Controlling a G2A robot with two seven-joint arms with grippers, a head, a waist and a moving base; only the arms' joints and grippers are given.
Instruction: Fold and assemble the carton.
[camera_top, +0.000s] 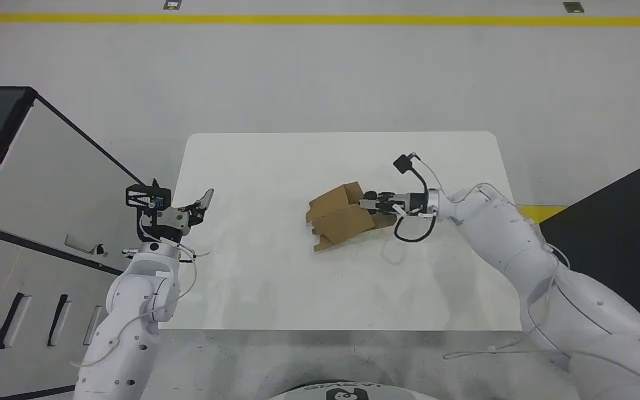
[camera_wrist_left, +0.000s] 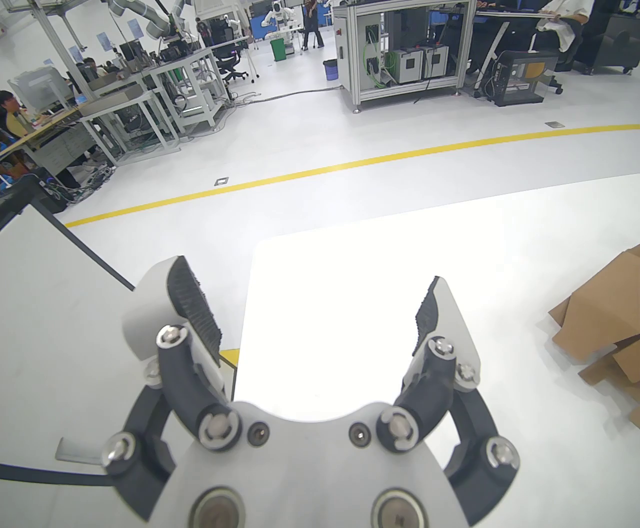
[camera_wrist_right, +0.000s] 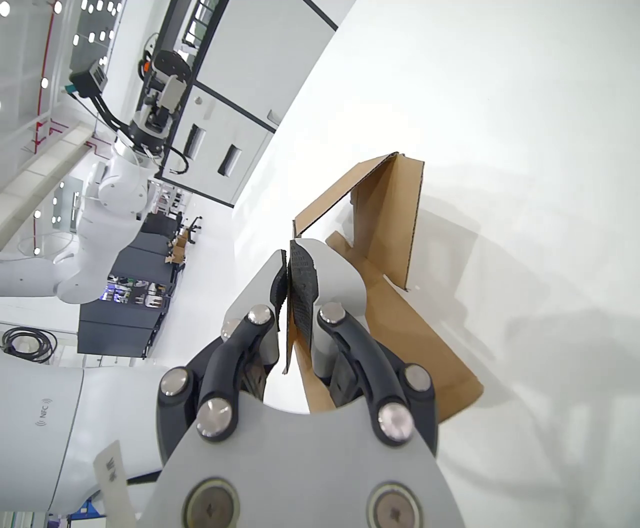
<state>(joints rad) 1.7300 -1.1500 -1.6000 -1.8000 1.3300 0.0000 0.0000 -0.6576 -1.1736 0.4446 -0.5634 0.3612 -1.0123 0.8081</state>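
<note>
carton (camera_top: 338, 217): brown cardboard, partly folded, lying on the counter (camera_top: 260, 270) a little toward 3 o'clock of its centre. One panel is tilting up over the flat base, and the flaps are standing open.
right pincer (camera_top: 368, 203): sitting at the carton's 3 o'clock edge. Its pads are pressing together on a thin cardboard flap, pinching it.
right arm (camera_top: 500, 235): stretching in from the counter's 4 o'clock side.
left pincer (camera_top: 196, 204): hovering over the counter's 9 o'clock edge, well apart from the carton. Its fingers are spreading wide.
counter: white, with rounded corners, carrying the carton.
cabinet (camera_top: 45, 170): grey, standing off the counter's 9 o'clock side.
floor (camera_top: 320, 80): pale grey. A yellow line (camera_top: 320, 19) is running across it at 12 o'clock, beyond the counter.
</note>
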